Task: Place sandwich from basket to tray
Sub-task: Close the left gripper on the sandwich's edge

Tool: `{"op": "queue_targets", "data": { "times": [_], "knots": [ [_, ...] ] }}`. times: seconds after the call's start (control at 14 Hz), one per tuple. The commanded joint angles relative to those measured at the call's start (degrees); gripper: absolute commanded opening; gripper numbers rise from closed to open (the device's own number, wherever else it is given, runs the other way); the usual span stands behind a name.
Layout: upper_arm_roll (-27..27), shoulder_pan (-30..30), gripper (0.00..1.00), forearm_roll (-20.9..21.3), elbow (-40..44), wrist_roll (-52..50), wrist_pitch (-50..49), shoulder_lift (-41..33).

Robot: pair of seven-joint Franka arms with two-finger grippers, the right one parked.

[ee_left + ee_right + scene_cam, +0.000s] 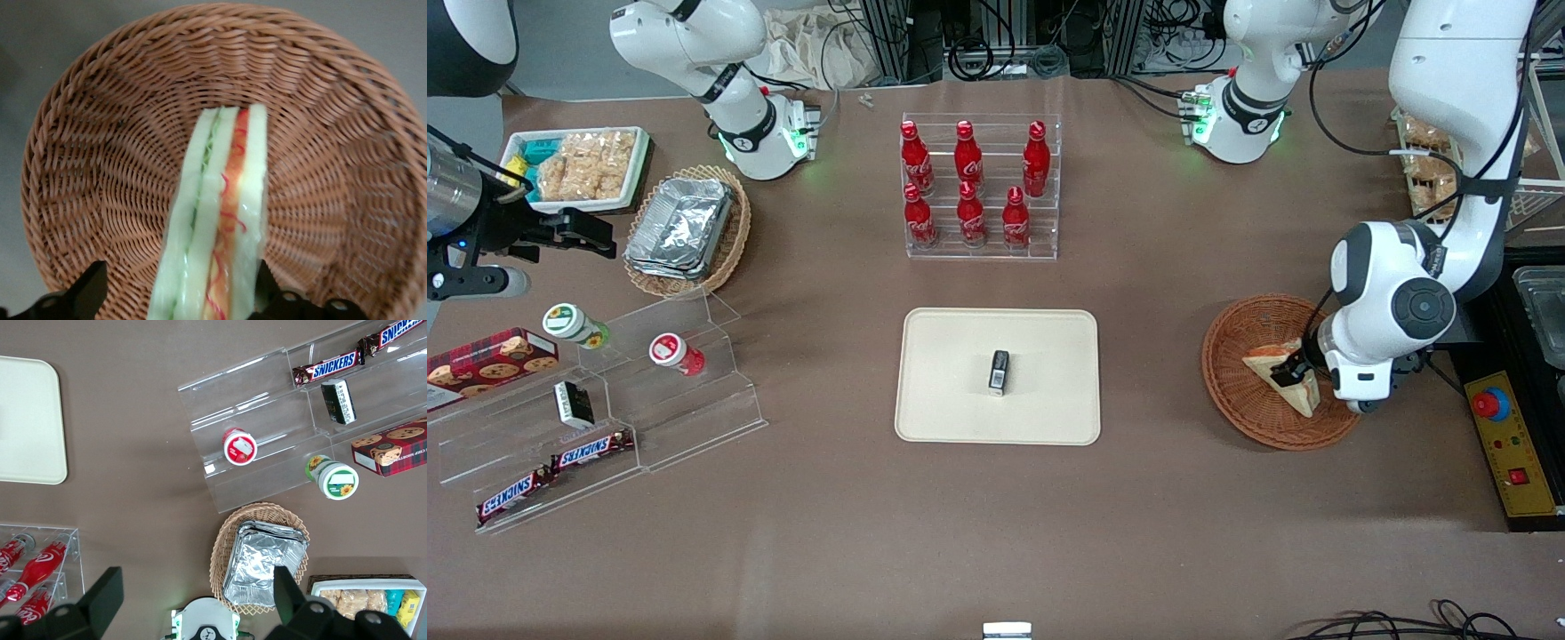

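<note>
The sandwich (1270, 361) is a pale triangular wedge with red and green filling, lying in the round reddish-brown wicker basket (1232, 387) toward the working arm's end of the table. My left gripper (1289, 377) is lowered into the basket and is open, one finger on each side of the sandwich. In the left wrist view the sandwich (217, 220) stands on edge between the fingers (93, 287); one finger is against the bread and a gap shows at the other, over the basket (100, 167) weave. The cream tray (960, 356) lies mid-table.
A small black box (999, 372) stands on the tray. A clear rack of red cola bottles (980, 187) is farther from the front camera. A yellow box with a red stop button (1503, 436) sits beside the basket. Snack shelves (605, 418) lie toward the parked arm's end.
</note>
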Motion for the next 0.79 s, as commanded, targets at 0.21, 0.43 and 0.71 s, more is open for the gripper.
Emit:
{"op": "queue_targets", "data": {
  "times": [0.21,0.43,0.71],
  "knots": [
    [-0.3,0.0,0.0,1.5,0.7,-7.0,1.6,-0.1],
    [-0.7,-0.3,0.0,1.5,3.7,-7.8,-2.3,-1.5],
    [-5.3,-0.4,0.0,1.4,17.9,-7.0,-23.5,-3.0]
  ]
}}
